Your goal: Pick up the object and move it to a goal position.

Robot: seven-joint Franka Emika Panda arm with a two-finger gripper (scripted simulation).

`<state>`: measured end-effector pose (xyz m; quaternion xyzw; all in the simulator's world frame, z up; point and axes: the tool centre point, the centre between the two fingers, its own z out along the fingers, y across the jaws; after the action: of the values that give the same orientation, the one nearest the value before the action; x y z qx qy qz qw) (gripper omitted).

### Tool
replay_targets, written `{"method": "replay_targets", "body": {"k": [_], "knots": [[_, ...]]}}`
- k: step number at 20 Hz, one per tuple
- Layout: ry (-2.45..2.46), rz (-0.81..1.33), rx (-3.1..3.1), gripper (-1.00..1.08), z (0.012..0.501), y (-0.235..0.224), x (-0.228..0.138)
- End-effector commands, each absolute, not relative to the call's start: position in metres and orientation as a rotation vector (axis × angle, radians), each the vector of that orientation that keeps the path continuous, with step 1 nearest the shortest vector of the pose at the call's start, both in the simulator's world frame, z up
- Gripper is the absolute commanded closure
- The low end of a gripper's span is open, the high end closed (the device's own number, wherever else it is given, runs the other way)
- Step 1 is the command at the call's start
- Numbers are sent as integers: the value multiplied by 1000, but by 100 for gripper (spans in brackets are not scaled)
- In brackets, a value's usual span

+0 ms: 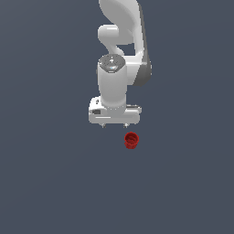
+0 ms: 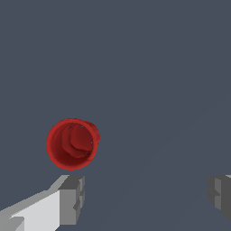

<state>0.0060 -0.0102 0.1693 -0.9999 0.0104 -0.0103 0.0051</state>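
The grey tabletop carried only one thing. The white Panda arm reached down over it, and its gripper was wide open and held nothing; in the wrist view both fingers stood far apart. The small dark-red cup was near the gripper, off to the exterior view's right and nearer the camera, not between the fingers. I judged this to be the approach step. The next move would call for shifting the gripper sideways over the cup, then descending before closing.
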Motion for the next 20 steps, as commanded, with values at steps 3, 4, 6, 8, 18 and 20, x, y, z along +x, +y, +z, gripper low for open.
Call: {"method": "replay_targets", "body": {"k": [3, 4, 6, 8, 18, 20], "knots": [[35, -33, -3134, -92, 169, -12, 6], [38, -34, -3137, -92, 169, -14, 7], [48, -38, -3146, -92, 168, -19, 8], [60, -42, -3157, -92, 167, -26, 9], [71, -44, -3162, -92, 166, -28, 10], [85, -43, -3161, -92, 165, -26, 10]]}}
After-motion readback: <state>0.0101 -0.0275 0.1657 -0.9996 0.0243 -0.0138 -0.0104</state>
